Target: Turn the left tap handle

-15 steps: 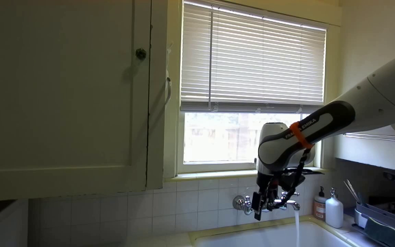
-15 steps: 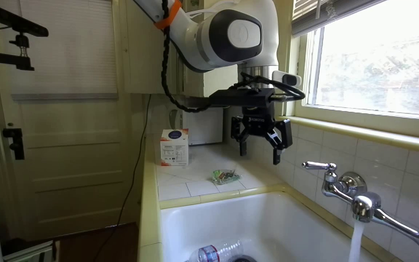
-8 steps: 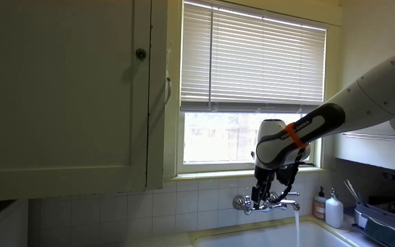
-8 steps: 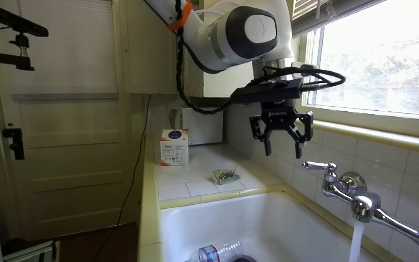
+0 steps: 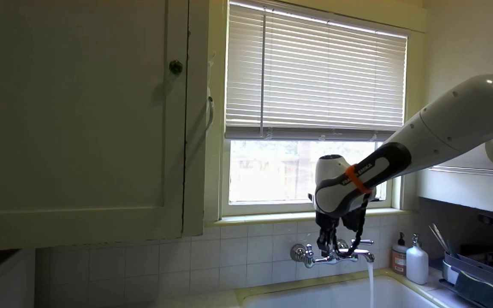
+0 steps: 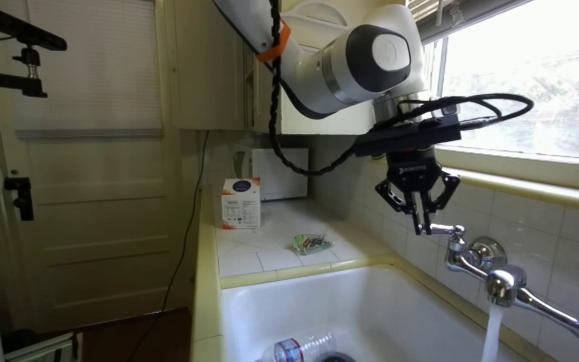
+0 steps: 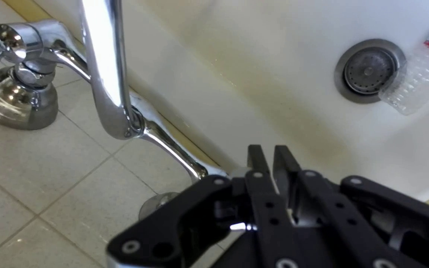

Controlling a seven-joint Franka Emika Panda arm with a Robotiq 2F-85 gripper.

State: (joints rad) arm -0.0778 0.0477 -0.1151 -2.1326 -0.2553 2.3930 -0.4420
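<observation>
The left tap handle (image 6: 443, 229) is a slim chrome lever pointing away from the tiled wall. My gripper (image 6: 423, 232) hangs over the sink with its fingertips at the lever's outer end. Only a narrow gap parts the fingers, and nothing shows between them in the wrist view (image 7: 269, 149). Whether a finger touches the lever, or the lever's tip lies behind it, I cannot tell. Beneath the gripper in the wrist view, the handle is mostly covered. Water runs from the spout (image 6: 506, 285), which also shows in the wrist view (image 7: 106, 74).
A white sink (image 6: 380, 286) lies below, with a clear plastic bottle (image 6: 292, 350) beside the drain (image 7: 369, 70). The yellow window sill (image 6: 500, 183) and tiled wall stand close behind the gripper. A white soap bottle (image 5: 417, 265) stands right of the sink.
My gripper has moved across to the tap handle's outer end, tilting slightly. Its fingers have come from wide apart to a narrow gap. The handle looks unmoved and water still runs.
</observation>
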